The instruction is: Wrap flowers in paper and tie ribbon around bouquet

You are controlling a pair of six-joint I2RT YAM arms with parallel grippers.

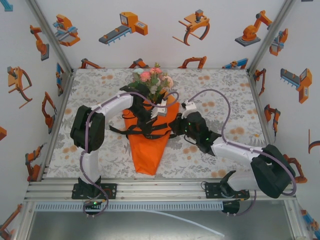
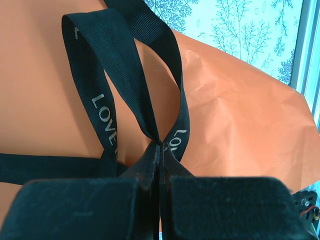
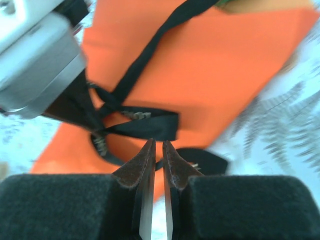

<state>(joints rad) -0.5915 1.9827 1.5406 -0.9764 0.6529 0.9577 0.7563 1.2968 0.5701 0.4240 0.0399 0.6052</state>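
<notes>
I see the left arm bent in from the left over the bouquet [image 1: 147, 152]. The left gripper [image 2: 159, 150] has its jaws closed, pinching a loop of the ribbon [image 2: 117, 90] over the orange paper [image 2: 240, 130]. The right arm comes in from the right. The right gripper [image 3: 156, 147] has its jaws almost together at the ribbon, but the view is blurred and I cannot tell if they grip it. The bouquet lies mid-counter [image 1: 225, 90] with its flowers [image 1: 152, 80] at the far end, and the ribbon crosses the cone.

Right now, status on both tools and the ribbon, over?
Left tool shut on ribbon loop. Right tool at ribbon crossing, grip unclear, blurred. Bouquet wrapped, lying flat. No obstruction seen.
</notes>
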